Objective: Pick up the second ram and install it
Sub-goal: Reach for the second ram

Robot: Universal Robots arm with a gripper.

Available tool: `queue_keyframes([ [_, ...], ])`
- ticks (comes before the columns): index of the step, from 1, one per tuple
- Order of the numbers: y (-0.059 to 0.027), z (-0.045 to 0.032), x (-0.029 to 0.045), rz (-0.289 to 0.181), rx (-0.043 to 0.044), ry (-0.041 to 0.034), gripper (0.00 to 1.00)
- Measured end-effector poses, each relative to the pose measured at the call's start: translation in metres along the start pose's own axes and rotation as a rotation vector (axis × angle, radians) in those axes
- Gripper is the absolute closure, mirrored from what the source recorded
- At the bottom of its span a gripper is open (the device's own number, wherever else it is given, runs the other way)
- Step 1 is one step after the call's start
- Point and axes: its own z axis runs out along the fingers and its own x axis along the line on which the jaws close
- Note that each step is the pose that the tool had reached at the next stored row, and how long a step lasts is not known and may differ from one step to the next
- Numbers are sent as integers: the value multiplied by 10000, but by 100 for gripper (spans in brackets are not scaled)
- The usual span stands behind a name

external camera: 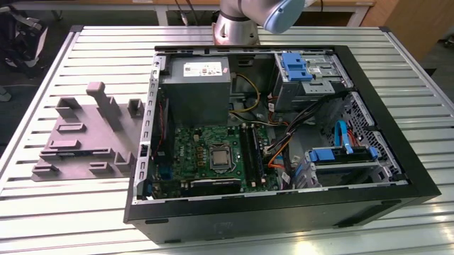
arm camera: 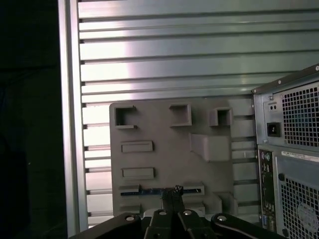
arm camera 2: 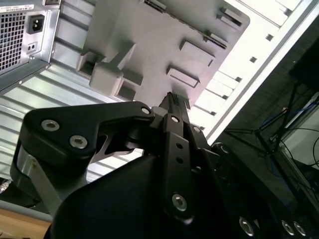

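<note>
Above grey tray (arm camera: 164, 149), jaws closed, empty, second ram (arm camera: 149, 190) lying in tray slot

Slatted table (external camera: 78, 212) bears grey fixture (external camera: 85, 138) and open computer case (external camera: 284, 218).

I see a ribbed metal table (external camera: 92, 53) under bright glare; a wooden panel (external camera: 417, 21) beyond its far corner; my dark gripper (external camera: 21, 37) at the exterior view's left.
</note>
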Motion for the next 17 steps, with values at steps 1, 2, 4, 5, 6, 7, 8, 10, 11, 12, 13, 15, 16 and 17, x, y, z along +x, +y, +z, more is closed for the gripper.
queue_keyframes([
  [1,-10,5,20,1,0,0,89],
  [2,-19,10,40,1,0,0,89],
  [4,-36,18,80,1,0,0,89],
  [5,-41,19,98,1,1,2,89],
  [6,-45,20,115,1,0,1,89],
  [7,-48,21,130,1,1,1,89],
  [8,-48,20,134,1,1,1,89],
  [10,-49,20,138,0,1,1,89],
  [11,-49,20,140,1,0,0,89],
  [12,-49,20,142,1,0,1,89],
  [13,-49,20,144,0,0,0,89],
  [15,-50,20,148,1,1,1,89],
  [16,-50,20,150,0,0,1,89],
  [17,-50,20,152,1,0,1,89],
])
